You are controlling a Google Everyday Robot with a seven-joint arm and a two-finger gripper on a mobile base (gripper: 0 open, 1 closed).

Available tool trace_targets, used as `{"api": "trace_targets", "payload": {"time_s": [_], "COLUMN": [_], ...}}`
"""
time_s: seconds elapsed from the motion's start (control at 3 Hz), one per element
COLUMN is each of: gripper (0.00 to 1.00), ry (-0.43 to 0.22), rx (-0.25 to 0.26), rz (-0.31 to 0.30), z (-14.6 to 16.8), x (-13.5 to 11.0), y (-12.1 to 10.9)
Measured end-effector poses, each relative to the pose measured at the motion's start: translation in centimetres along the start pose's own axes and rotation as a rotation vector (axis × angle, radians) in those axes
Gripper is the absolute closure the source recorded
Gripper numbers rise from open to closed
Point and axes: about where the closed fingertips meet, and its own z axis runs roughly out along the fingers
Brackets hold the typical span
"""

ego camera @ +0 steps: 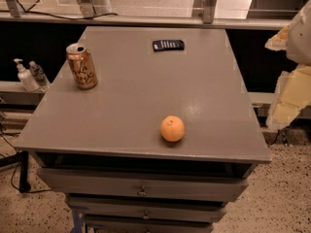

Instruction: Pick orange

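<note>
At lower centre of the tabletop (pixel 146 91), the orange (pixel 172 128) is seen.
Hand (pixel 293 89) seen at right edge; it is open.

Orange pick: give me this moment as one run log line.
orange: on table near front edge, not held | hand: at right frame edge, off the table, apart from orange | drink can: upright, back left | grasp: not yet done

Small round orange (pixel 172 128), smooth dimpled peel, near table (pixel 146 81) front edge, claw (pixel 286 101) well apart, far right
</note>
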Motion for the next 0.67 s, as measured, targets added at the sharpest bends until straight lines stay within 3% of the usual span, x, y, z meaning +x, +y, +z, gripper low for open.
{"api": "trace_targets", "payload": {"time_s": [0.67], "gripper": [0.00], "ry": [-0.021], "rx": [0.005], "rz": [0.004], "z": [0.06], "x": [-0.19], "y": [0.14]}}
